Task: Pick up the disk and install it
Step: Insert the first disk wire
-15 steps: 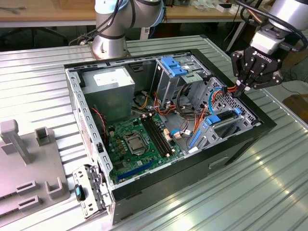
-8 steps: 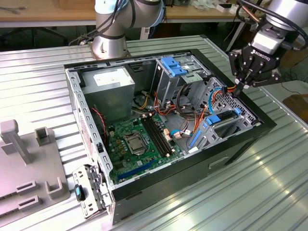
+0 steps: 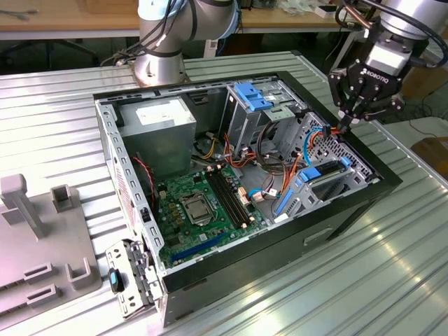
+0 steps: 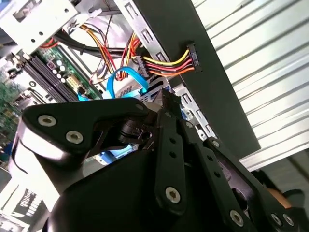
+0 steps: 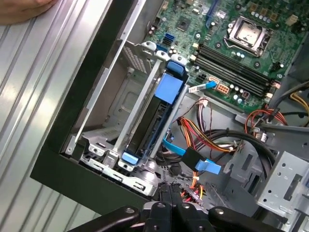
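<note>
Here the gripper (image 3: 345, 126), fingers drawn together, sits clear of the orange and red wires (image 3: 323, 140) near the disk (image 5: 152, 116), which stands on edge in its bay; lowering could snag a wire and unseat a plug. The wrist points steeply down over the case (image 3: 336, 224) wall

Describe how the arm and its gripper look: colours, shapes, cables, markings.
The arm is built of rounded silver-grey tubular segments with pale blue trim at a joint. A black cable loops beside its wrist. The gripper has a black body with white lettering under a silver collar. In the second wrist view its fingers are black jointed bars dotted with silver screw heads.
</note>
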You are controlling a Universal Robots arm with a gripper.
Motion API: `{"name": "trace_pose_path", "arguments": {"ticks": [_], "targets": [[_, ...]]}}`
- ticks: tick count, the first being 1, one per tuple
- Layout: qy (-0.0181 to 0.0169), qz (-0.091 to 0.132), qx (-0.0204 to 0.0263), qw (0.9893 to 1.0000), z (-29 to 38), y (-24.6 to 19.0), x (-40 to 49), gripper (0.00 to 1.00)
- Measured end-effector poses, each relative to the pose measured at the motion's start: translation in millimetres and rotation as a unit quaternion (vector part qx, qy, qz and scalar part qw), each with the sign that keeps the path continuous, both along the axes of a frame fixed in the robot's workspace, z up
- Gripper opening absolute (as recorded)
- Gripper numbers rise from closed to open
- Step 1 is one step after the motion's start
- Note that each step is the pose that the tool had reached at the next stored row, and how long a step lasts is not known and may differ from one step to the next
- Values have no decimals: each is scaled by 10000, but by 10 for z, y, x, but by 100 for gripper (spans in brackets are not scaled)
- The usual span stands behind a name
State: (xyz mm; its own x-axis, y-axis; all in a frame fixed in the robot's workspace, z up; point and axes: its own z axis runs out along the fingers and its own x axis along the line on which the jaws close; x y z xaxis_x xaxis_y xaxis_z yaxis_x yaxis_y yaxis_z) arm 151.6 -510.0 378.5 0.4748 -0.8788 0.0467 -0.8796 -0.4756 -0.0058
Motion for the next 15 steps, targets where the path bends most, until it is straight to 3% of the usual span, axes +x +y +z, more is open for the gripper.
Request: {"name": "trace_pose_path", "arguments": {"ticks": [4,8,12,15], "targets": [[0,339,0,9994,-2,0,1,11],[0,722,1,9974,-4,7,12,11],[0,768,0,9970,-3,65,86,11],[0,827,0,9966,-3,132,181,11]]}}
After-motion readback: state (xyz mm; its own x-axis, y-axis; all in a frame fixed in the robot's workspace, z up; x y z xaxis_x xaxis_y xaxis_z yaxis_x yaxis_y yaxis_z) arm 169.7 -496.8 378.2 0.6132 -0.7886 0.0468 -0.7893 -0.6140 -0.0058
